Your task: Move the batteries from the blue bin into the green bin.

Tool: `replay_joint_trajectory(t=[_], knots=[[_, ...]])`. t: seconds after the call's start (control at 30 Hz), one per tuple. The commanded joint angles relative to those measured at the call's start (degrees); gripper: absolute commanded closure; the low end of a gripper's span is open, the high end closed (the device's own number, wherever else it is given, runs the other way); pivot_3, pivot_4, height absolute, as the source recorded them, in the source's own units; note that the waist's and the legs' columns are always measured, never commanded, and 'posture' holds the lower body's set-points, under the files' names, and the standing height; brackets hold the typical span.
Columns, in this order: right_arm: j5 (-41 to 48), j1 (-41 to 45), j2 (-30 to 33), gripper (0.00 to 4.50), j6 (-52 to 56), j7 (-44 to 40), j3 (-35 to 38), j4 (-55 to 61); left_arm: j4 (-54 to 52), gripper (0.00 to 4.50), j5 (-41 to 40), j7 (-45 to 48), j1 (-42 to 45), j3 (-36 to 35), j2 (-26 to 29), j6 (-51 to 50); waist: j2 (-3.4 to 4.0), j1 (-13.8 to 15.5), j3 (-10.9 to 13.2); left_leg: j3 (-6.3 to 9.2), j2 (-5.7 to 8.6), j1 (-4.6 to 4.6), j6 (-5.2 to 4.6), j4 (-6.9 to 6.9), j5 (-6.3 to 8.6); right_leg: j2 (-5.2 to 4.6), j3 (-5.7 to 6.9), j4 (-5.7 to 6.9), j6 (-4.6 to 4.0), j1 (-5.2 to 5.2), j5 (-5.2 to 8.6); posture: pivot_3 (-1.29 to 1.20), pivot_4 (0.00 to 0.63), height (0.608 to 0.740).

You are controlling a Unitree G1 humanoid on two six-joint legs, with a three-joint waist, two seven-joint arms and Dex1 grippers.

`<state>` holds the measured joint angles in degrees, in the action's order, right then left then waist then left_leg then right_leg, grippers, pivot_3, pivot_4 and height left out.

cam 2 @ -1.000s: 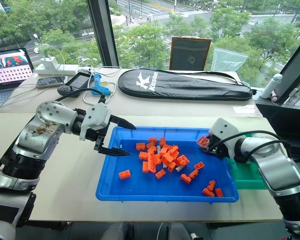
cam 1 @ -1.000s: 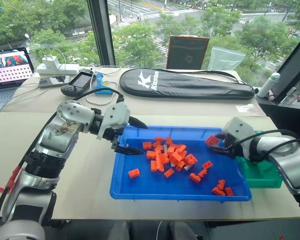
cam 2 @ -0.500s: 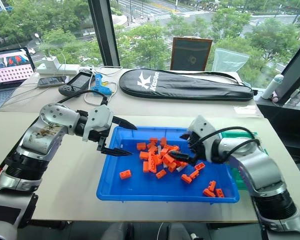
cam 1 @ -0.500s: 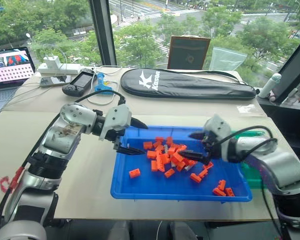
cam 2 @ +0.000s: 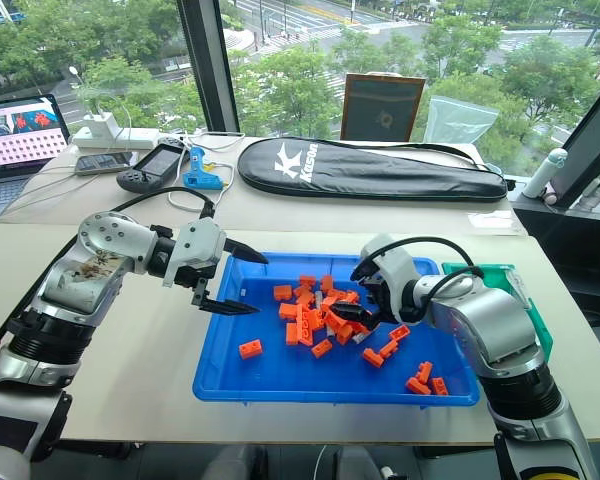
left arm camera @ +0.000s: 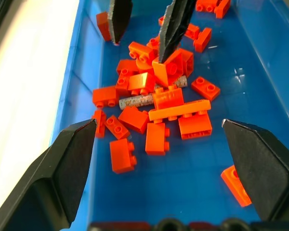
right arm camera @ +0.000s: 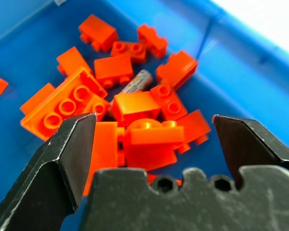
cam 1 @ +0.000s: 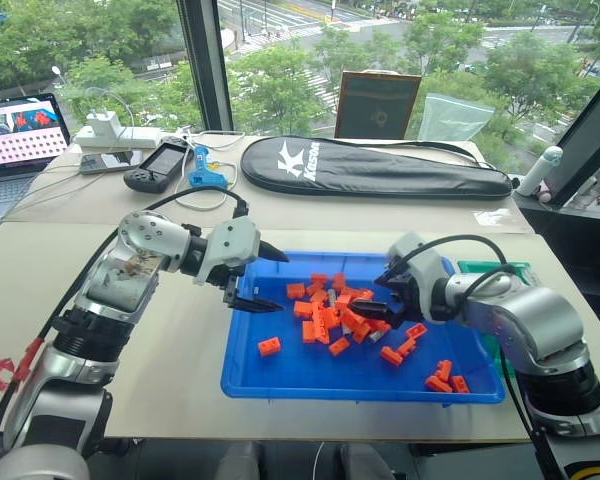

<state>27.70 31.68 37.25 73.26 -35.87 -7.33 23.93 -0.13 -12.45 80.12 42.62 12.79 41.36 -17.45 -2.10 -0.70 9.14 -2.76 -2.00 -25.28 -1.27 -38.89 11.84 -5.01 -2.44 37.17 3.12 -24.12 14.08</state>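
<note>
The slim grey-silver cylinder batteries point(left arm camera: 136, 101) lie half-buried in the heap of small orange plastic toy bricks point(cam 1: 332, 316) in the middle of the wide, shallow bright-blue plastic bin point(cam 1: 280, 375) — one shows between the bricks in the left wrist view, and the right wrist view gives a grey end poking out from under an orange block. So the job looks far from finished: at least one battery is left to fish out, and how many sit in the small, deeper green plastic bin point(cam 1: 490, 268), just beyond the blue bin's right end behind the right arm, I cannot tell. The right gripper point(cam 1: 373, 295) hangs over the heap with its black fingers spread wide and nothing between them; the left gripper point(cam 1: 265, 278) hovers over the blue bin's left end, likewise released and empty. The bins rest on a pale beige tabletop point(cam 1: 180, 340) — behind it a black zipped racket case point(cam 1: 370, 167), a laptop point(cam 1: 15, 140), and big windows looking down on green trees.
</note>
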Motion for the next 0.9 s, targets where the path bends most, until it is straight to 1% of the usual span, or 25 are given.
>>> replay_joint_trajectory(t=[0.03, 0.33, 0.5, 0.77, 0.8, 0.83, 0.87, 0.9], knots=[[1.36, 1.39, -0.55, 0.02, 1.03, -0.02, -0.78, 2.12, -0.84, 0.0, -0.27, -0.19, -0.11, -0.11, 0.38, -0.43, 0.0, -0.02, 0.0, 0.0, 0.0, 0.0, 0.0, 0.0, 0.0, 0.0, 0.0, 0.0, 0.0, 0.0, 0.0, 0.0, 0.15, 0.734], [-1.95, 1.23, 0.39, 0.02, -0.24, 2.13, -4.13, -1.07, -0.98, 0.0, -0.17, -0.44, -0.3, -0.16, 0.17, -0.46, 0.0, -0.03, 0.0, -0.01, 0.0, 0.0, 0.0, 0.0, 0.0, 0.0, 0.0, 0.0, 0.0, -0.01, 0.0, 0.0, 0.15, 0.734], [-3.12, 1.02, 1.05, 0.02, -1.13, 1.88, -5.87, -2.23, -0.9, 0.0, -0.08, -0.71, -0.21, -0.04, -0.13, -0.23, 0.0, -0.07, 0.0, 0.0, 0.0, 0.0, 0.0, 0.0, 0.0, 0.01, 0.0, 0.0, 0.0, -0.01, 0.0, 0.0, 0.15, 0.734], [-3.28, 0.63, 1.36, 0.02, -1.68, 1.46, -6.07, -2.21, -1.46, 0.0, -0.05, -0.83, -1.24, -0.14, 0.34, -0.06, 0.0, -0.08, 0.0, 0.0, 0.0, 0.0, 0.0, 0.0, 0.0, 0.01, 0.0, 0.01, 0.0, -0.02, 0.0, 0.0, 0.15, 0.734], [-3.33, 0.73, 1.45, 0.52, -1.82, 1.35, -6.23, -2.24, -1.35, 0.0, 0.03, -0.86, -1.21, -0.16, 0.33, 0.02, 0.0, -0.08, 0.0, 0.0, 0.0, 0.0, 0.0, 0.0, 0.0, 0.01, 0.0, 0.01, 0.0, -0.02, 0.0, 0.0, 0.15, 0.734], [-3.38, 0.8, 1.51, 0.66, -1.93, 1.26, -6.34, -2.25, -1.28, 0.0, 0.08, -0.88, -1.2, -0.17, 0.33, 0.08, 0.0, -0.07, 0.0, 0.0, -0.01, 0.0, 0.0, 0.0, 0.0, 0.01, 0.0, 0.01, 0.0, -0.02, 0.0, 0.0, 0.15, 0.734], [-3.17, 1.07, 1.36, 0.93, -1.74, 1.21, -6.08, -2.06, -1.22, 0.0, 0.19, -0.96, -1.13, -0.16, 0.27, 0.16, 0.0, -0.05, 0.0, 0.0, -0.01, 0.0, 0.0, 0.0, 0.0, 0.01, 0.0, 0.01, 0.0, -0.01, 0.0, 0.0, 0.15, 0.734], [-3.04, 1.35, 1.29, 1.37, -1.6, 1.17, -5.84, -1.89, -1.15, 0.0, 0.28, -1.04, -1.04, -0.15, 0.19, 0.19, 0.0, -0.04, 0.0, 0.0, 0.0, 0.0, 0.0, 0.0, 0.0, 0.01, 0.0, 0.01, 0.0, -0.01, 0.0, 0.0, 0.15, 0.734]])
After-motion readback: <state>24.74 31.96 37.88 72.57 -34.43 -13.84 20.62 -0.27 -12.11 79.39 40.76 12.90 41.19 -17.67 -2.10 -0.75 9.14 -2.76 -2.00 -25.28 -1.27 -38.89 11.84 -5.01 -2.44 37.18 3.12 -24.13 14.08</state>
